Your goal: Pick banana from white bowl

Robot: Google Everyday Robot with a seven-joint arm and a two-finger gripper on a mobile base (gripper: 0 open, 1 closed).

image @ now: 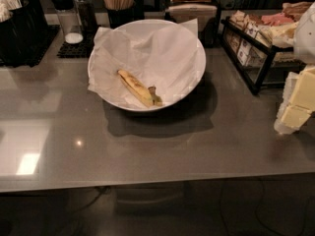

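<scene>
Grey glossy surface (157, 151) is filling most of the view. One white bowl (195, 74) is sitting toward its back, at centre. The bowl is holding one crumpled sheet of white paper (147, 53) as a liner. One banana (138, 88) is lying on that paper in the bowl's near part, its dark stem tip pointing toward the near-right rim.

One tool (297, 107) is hanging well to the right of the bowl, apart from it and from the banana. Cannot tell whether it is open or closed.

Behind the bowl to its left, two shakers (66, 14) are standing by one black mat (74, 49). Directly behind the bowl, one cup (118, 1) is holding a bundle of wooden sticks. Right of the bowl, one black rack (257, 69) is holding many small packets (246, 31).
</scene>
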